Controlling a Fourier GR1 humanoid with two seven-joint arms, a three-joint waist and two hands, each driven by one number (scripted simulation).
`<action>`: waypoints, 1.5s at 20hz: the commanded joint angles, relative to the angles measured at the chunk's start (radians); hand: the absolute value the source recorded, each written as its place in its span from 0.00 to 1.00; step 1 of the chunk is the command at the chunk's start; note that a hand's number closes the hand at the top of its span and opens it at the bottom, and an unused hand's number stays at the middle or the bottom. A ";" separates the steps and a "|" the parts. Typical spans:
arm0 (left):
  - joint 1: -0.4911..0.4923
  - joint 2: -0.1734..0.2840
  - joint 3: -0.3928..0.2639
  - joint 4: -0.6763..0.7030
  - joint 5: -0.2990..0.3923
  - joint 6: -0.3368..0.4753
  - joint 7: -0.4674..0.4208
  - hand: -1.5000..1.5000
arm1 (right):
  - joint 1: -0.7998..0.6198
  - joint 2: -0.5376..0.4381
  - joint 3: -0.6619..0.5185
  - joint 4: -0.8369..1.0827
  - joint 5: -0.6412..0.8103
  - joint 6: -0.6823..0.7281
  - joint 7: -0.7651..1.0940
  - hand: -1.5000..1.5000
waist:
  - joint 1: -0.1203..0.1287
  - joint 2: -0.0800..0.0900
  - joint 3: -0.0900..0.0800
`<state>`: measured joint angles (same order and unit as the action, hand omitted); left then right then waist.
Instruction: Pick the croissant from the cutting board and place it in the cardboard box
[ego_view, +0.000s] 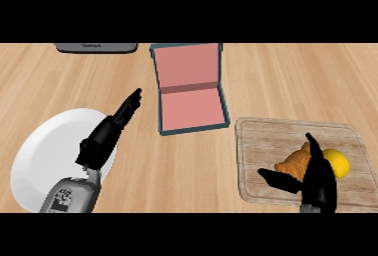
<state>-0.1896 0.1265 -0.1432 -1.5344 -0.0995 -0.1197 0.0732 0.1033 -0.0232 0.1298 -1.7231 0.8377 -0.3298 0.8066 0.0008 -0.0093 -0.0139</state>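
A brown croissant (296, 162) lies on the light wooden cutting board (262, 135) at the right. My right hand (319, 180) is down over it, fingers along its right side and thumb (277, 179) at its near left end, so the croissant sits between them; the fingers look fairly straight. The box (189, 89) lies open at centre top, with a pink inside and a dark teal rim. My left hand (111, 131) rests open over the white plate, fingers pointing up toward the box.
A yellow lemon (337, 162) sits on the board just right of my right hand. A large white plate (52, 150) lies at the left under my left forearm. A grey appliance edge (96, 47) shows at the top left.
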 joint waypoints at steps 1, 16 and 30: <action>0.014 0.030 0.049 -0.004 0.037 -0.046 -0.010 0.50 | -0.010 -0.020 -0.046 0.029 -0.069 0.041 -0.012 1.00 | -0.001 0.009 0.014; -0.060 -0.027 -0.033 0.015 -0.008 -0.052 0.020 0.50 | -0.270 -0.073 0.584 0.165 0.301 0.383 -0.266 1.00 | 0.115 0.016 0.008; -0.053 -0.008 0.051 0.044 0.006 -0.039 0.004 0.50 | -0.643 0.023 0.859 -0.221 0.272 0.657 0.161 1.00 | 0.001 0.006 0.013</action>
<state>-0.2121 0.1183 -0.1175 -1.5276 -0.1061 -0.1525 0.0870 -0.4605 -0.0047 0.9498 -1.7833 1.1629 0.2168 0.8673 0.0147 -0.0027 -0.0013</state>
